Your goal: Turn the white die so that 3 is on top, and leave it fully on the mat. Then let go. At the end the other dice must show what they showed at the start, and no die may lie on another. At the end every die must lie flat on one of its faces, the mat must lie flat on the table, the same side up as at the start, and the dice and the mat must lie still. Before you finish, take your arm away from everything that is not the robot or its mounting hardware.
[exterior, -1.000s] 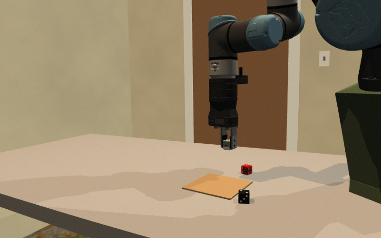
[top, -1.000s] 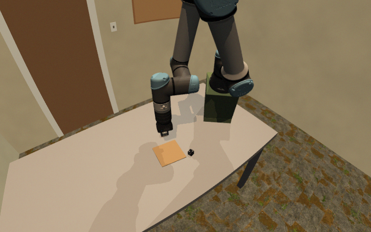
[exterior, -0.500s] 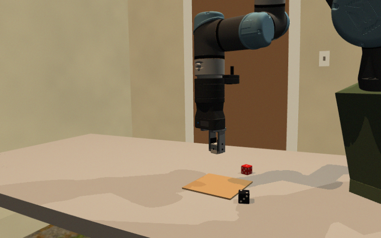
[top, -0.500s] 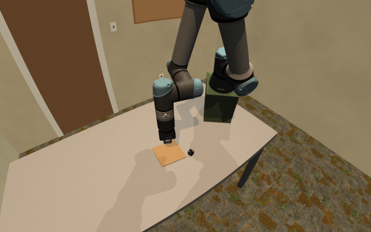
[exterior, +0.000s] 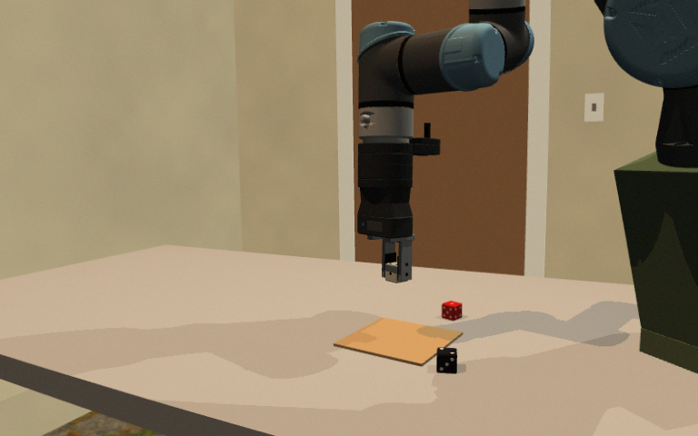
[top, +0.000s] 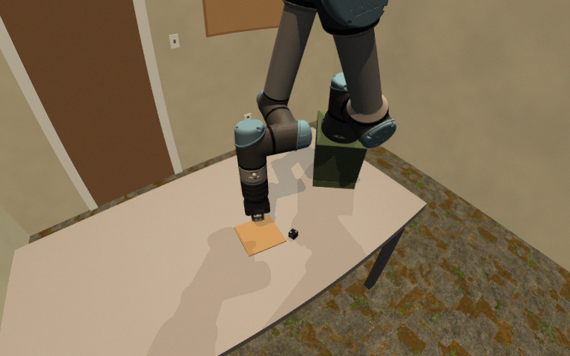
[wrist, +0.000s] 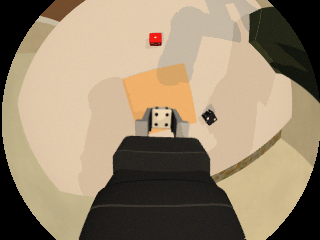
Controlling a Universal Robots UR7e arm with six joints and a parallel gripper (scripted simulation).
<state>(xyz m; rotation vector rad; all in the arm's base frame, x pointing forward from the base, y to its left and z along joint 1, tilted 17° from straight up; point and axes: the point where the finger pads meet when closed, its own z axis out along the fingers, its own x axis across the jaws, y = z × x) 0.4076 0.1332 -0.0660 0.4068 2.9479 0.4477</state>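
My gripper [exterior: 396, 274] points straight down and is shut on the white die [wrist: 160, 119], holding it in the air above the orange mat [exterior: 398, 340]. In the wrist view the die sits between the fingers, and the face toward the camera shows four pips. The mat [top: 260, 236] lies flat on the table; my gripper [top: 257, 217] hangs over its far edge. The mat also shows in the wrist view [wrist: 159, 91]. The top face of the die is hidden by the fingers in the top and exterior views.
A red die [exterior: 451, 310] lies on the table just beyond the mat, also in the wrist view [wrist: 155, 39]. A black die [exterior: 446, 359] lies at the mat's near right corner, also seen in the top view [top: 293, 233]. The dark green arm pedestal [top: 338, 161] stands at the back right.
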